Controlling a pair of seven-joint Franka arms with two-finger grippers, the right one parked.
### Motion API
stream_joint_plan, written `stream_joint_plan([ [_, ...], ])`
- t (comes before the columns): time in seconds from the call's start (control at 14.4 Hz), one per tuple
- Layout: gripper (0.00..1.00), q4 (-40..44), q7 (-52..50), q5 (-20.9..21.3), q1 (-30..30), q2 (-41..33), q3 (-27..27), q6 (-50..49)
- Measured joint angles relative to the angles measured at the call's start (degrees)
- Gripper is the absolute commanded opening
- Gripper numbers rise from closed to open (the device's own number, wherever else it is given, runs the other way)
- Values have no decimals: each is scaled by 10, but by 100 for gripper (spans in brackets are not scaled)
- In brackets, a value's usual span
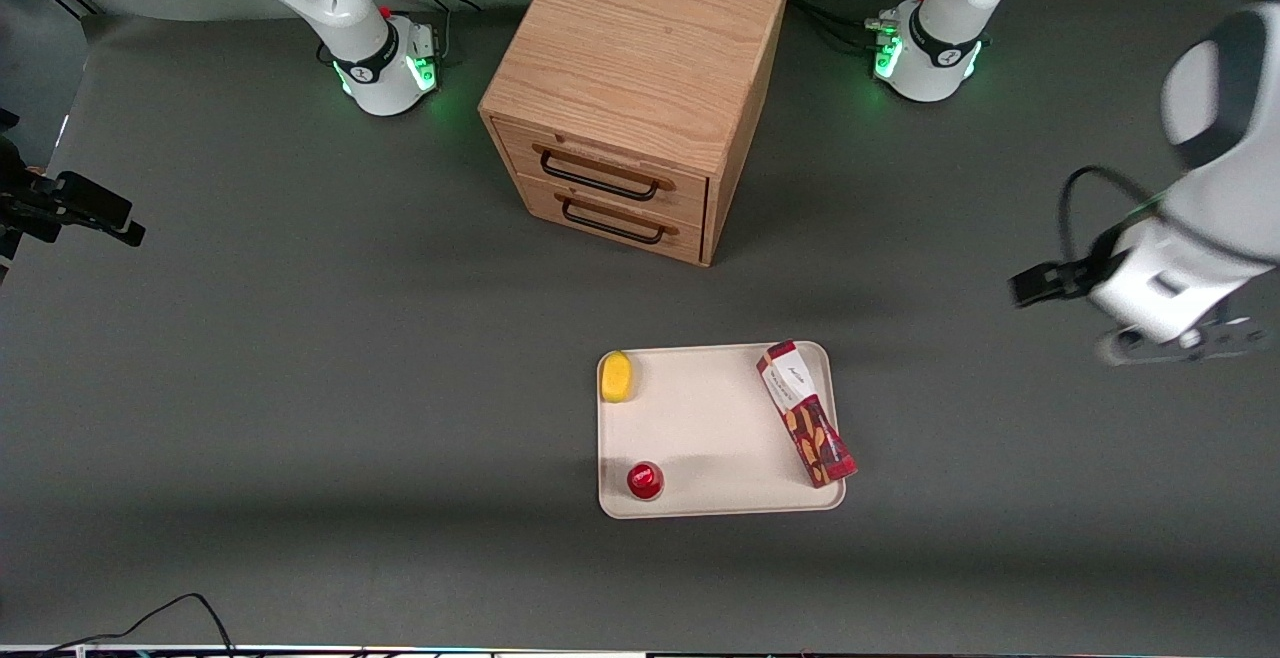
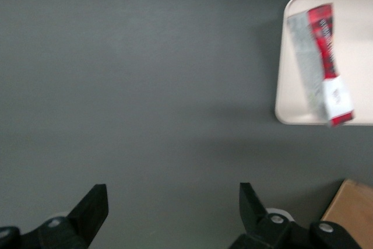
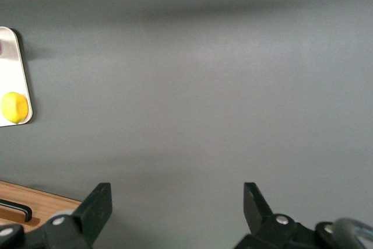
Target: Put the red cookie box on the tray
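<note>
Lemon [image 1: 616, 376]: a small yellow one on the tray, at the corner toward the parked arm's end.
Round red object [image 1: 645, 480]: also on the tray, nearer the front camera than the lemon.
Tray [image 1: 710, 418]: cream-white, on the table in front of the wooden drawer cabinet [image 1: 640, 88], nearer the front camera than it.
Red cookie box [image 1: 806, 427]: it lies flat along the tray's edge toward my end of the table. Its long axis runs slantwise, white-label end toward the cabinet. The cookie-picture end pokes slightly over the rim.
Direction from me: the box lies well apart from my gripper, toward the parked arm's end. I judge the placing done, so any coming move only needs to stay clear of that overhanging end.
My gripper [image 2: 173, 208]: it hangs above bare table off the tray, toward the working arm's end. My fingers [image 2: 93, 211] are spread wide, holding and touching nothing.
</note>
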Motion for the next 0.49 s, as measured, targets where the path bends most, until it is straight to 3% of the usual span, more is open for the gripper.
stream_joint_plan([
  [0.28,100,-62,75,-1,1,-89,42,-11],
  [0.49,100,-76,81,-1,1,-108,48,-11],
])
